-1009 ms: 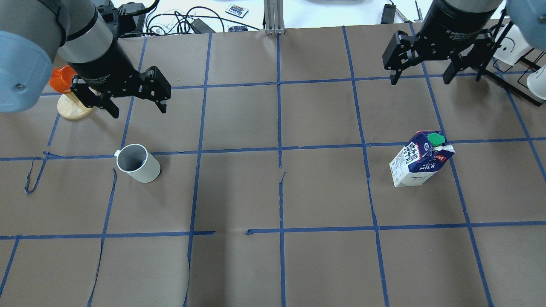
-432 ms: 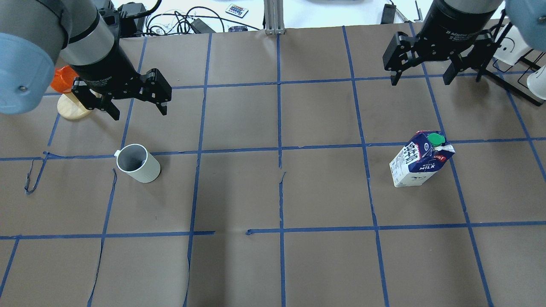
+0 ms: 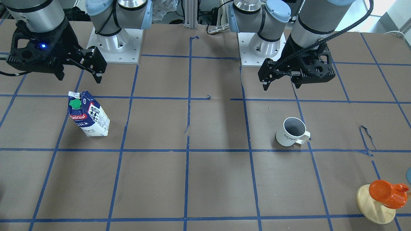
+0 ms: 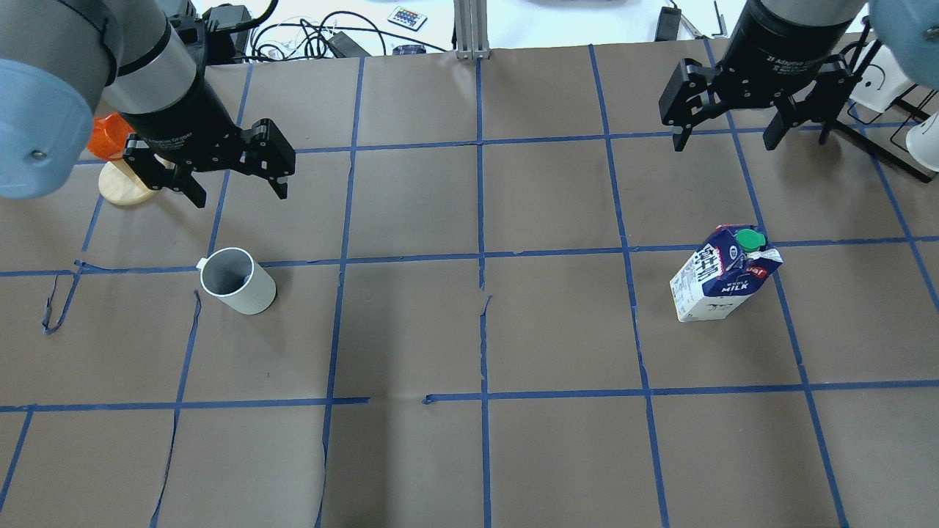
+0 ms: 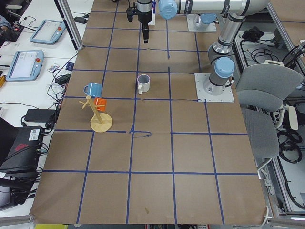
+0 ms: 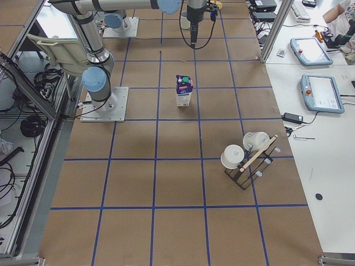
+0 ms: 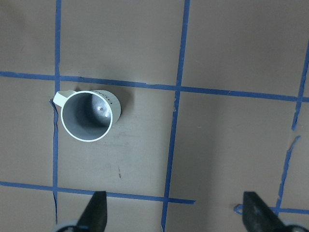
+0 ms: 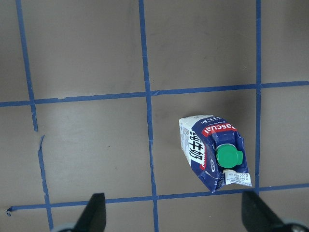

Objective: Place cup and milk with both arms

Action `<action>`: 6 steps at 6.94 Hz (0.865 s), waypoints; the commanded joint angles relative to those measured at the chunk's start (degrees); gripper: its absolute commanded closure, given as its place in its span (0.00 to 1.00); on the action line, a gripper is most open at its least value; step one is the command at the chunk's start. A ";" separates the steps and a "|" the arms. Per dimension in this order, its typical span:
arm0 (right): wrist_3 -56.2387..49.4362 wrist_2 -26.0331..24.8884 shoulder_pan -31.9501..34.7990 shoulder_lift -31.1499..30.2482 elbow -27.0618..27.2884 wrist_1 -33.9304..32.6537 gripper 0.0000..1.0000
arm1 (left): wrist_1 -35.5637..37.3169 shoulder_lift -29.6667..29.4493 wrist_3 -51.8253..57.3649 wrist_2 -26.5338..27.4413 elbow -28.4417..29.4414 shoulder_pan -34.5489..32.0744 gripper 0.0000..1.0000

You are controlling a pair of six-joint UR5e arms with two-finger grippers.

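The white cup stands upright on the left part of the table; it also shows in the front view, the left wrist view and the left side view. The milk carton stands upright at the right, seen too in the front view, the right wrist view and the right side view. My left gripper hangs open and empty above and behind the cup. My right gripper hangs open and empty above and behind the milk.
An orange cup sits on a wooden stand at the far left, some way beyond my left gripper. A black rack with white cups stands at the far right. Blue tape lines grid the brown table. Cables lie beyond the far edge.
Both grippers have stayed in place. The cup and the milk have not moved.
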 commanded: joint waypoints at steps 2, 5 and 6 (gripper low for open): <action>-0.29 -0.12 -1.54 0.16 0.06 -0.38 0.00 | -0.20 0.30 0.41 0.43 -0.19 0.00 0.00; -3.34 -0.30 -4.78 0.16 2.16 -0.82 0.00 | -0.72 0.48 0.76 0.52 -1.07 0.43 0.00; -4.84 -0.30 -6.89 0.16 3.21 -0.82 0.00 | -0.73 0.48 0.76 0.43 -1.51 0.96 0.00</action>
